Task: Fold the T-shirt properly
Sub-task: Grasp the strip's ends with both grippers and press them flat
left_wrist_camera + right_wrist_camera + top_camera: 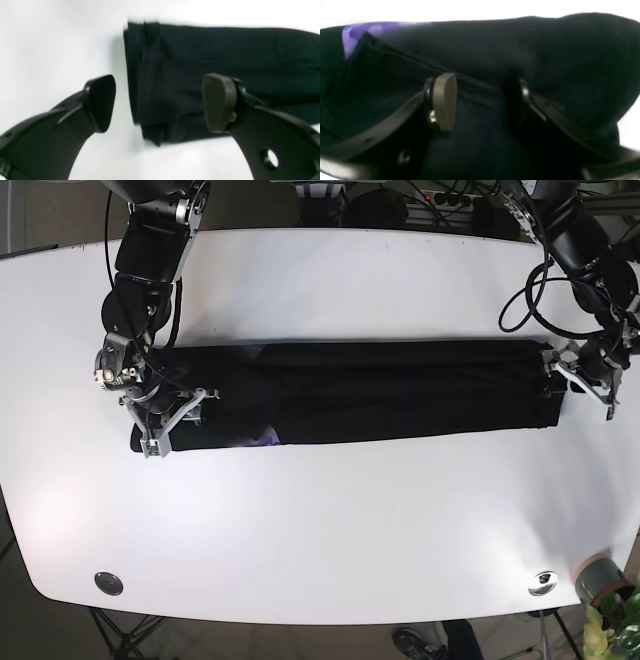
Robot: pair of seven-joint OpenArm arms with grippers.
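1. Left wrist view: the left gripper (158,103) hangs with jaws spread wide, nothing between them. One pad sits over the bare white table (50,50), the other over the cloth. Below lies the end of the black cotton T-shirt (212,62), already folded into a long band; several stacked layers show at its edge. Picture somewhat blurred.

2. Right wrist view: the right gripper (480,102) sits low over the same shirt, jaws parted to a middling gap, cloth beneath and between them. Cannot tell whether the pads are pressing it. A hem seam runs across between the pads; a purple print patch (355,33) peeks out at the far corner.

3. Base view: the band lies flat across the table's middle, an arm at each end.

4. Handling, my judgement: light, limp, no stiffness; it will sag and slide apart if lifted by one layer. Best taken at the end corners, pinching the whole stack, both ends raised together to fold the band crosswise.
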